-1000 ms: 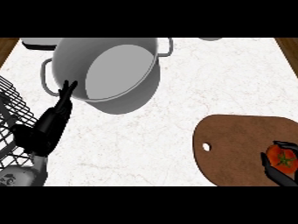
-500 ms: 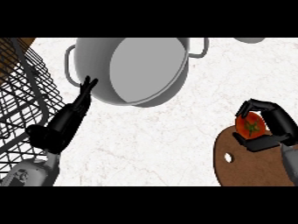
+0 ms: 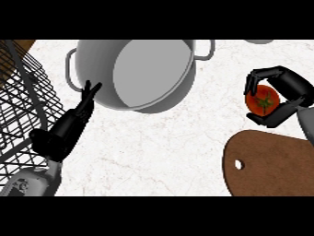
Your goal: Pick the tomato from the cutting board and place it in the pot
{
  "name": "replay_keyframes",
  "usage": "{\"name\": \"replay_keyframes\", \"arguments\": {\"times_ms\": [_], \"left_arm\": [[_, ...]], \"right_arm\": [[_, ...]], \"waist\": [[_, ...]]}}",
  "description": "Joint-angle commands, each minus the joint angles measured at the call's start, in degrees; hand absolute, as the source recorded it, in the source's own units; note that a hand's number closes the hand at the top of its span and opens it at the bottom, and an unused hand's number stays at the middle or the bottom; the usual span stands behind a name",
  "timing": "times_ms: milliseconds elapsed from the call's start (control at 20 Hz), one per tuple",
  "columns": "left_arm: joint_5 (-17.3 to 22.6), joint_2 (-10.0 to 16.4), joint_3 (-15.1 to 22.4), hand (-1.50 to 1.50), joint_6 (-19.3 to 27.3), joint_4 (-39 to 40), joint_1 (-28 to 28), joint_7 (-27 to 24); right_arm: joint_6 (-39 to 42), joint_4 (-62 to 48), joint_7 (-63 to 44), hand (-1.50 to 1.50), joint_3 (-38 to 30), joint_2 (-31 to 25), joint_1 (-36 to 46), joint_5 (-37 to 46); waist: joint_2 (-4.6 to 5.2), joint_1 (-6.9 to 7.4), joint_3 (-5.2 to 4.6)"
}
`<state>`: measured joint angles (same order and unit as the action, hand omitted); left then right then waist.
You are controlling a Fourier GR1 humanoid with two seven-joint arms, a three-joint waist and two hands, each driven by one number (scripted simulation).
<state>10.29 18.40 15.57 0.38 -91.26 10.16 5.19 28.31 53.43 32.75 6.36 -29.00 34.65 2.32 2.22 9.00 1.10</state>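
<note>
One tomato, mid right of frame, off the board, right hand curled round it.
You'd judge it soft, smooth, light: cradle its sides. Left hand, fingers straight, by pot.

**Stone-look worktop, metal pot, wood-look board**

The worktop looks like smooth white stone with faint veins. At 12 o'clock the pot is grey metal with a dull satin finish. The wire basket at 9 o'clock is thin dark metal rod. The cutting board at 5 o'clock looks like matt brown wood. At 3 o'clock the tomato has smooth red skin. The right robot hand and the left robot hand at 8 o'clock look like matt black plastic.
</note>
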Motion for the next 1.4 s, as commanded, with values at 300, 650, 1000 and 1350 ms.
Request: {"name": "replay_keyframes", "arguments": {"times_ms": [300, 650, 1000, 1350], "left_arm": [[0.58, -2.19, 1.57, 0.00, -0.37, 7.48, -2.81, 3.82], [-0.05, -1.98, 1.33, 0.00, -0.80, 7.78, -3.23, 4.38], [0.22, -1.99, 0.27, 0.00, -1.10, 7.56, -4.60, 4.17], [-1.06, -2.81, 0.38, 0.00, -0.79, 8.40, -5.01, 2.81]], "right_arm": [[-3.79, -10.29, 9.37, 1.50, 2.81, 0.92, 15.87, 8.48], [-10.46, -15.57, 8.27, 1.50, 5.36, 5.56, 25.35, 14.07], [-12.23, -19.97, 1.97, 1.50, 7.17, 11.25, 35.67, 17.55], [-16.12, -24.07, -3.87, 1.50, 11.74, 18.83, 42.59, 23.63]], "waist": [[0.27, -3.48, -0.96], [-0.45, -4.81, -1.10], [-0.96, -5.45, -1.19], [-0.70, -5.65, -1.25]]}}
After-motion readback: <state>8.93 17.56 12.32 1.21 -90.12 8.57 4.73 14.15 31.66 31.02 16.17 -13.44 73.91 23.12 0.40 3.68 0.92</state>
